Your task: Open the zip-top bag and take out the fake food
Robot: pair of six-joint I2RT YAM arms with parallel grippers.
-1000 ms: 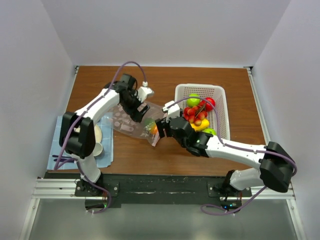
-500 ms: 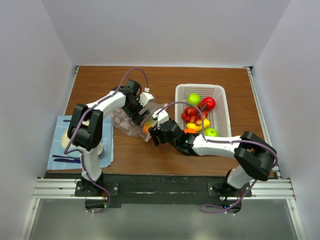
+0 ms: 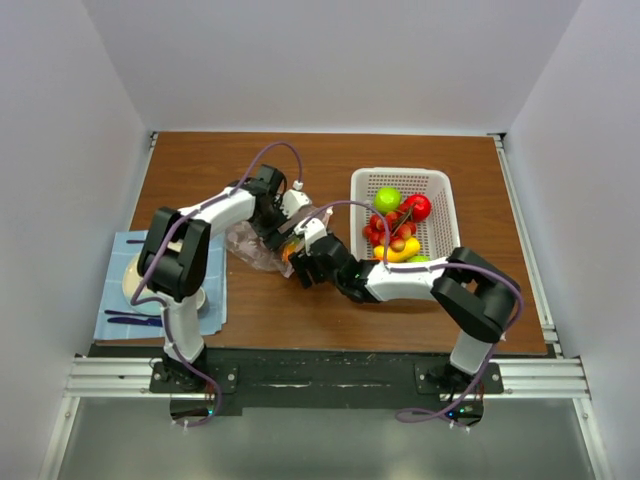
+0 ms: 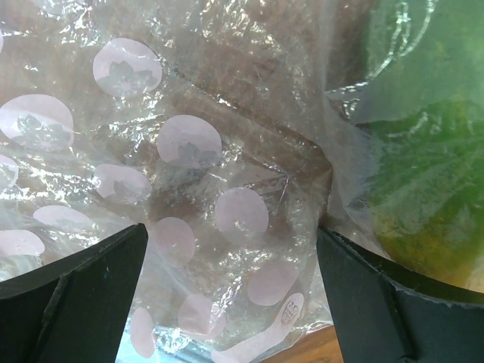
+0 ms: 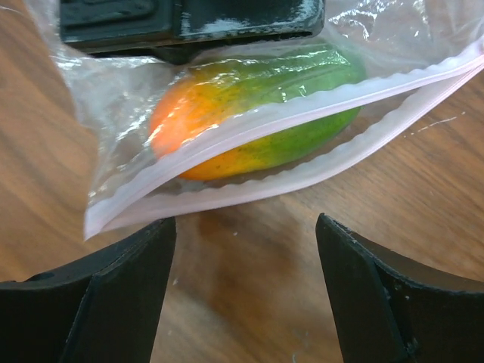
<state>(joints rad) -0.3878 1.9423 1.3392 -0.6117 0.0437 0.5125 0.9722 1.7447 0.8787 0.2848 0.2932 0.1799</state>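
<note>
The zip-top bag [image 3: 250,246] is clear plastic with pale pink dots [image 4: 189,140] and lies on the wooden table left of centre. Its zip strip [image 5: 302,125] stands parted. Inside it lies one piece of fake food, an orange-and-green mango-like fruit [image 5: 249,113], also visible through the plastic [image 4: 423,181]. My left gripper [image 3: 282,224] is open and presses down over the bag, with crinkled plastic between its fingers [image 4: 91,295]. My right gripper [image 3: 297,266] is open just in front of the bag's mouth, with bare wood between its fingers [image 5: 113,295].
A white mesh basket [image 3: 437,180] at the right holds a green apple [image 3: 387,198], a red apple [image 3: 419,206], red grapes [image 3: 384,228] and a yellow piece [image 3: 402,252]. A blue cloth [image 3: 112,305] with a beige plate [image 3: 130,277] lies at the near left.
My right gripper has slid left up to the bag's mouth. My left gripper has come down and inward onto the bag, which has bunched up beneath it.
</note>
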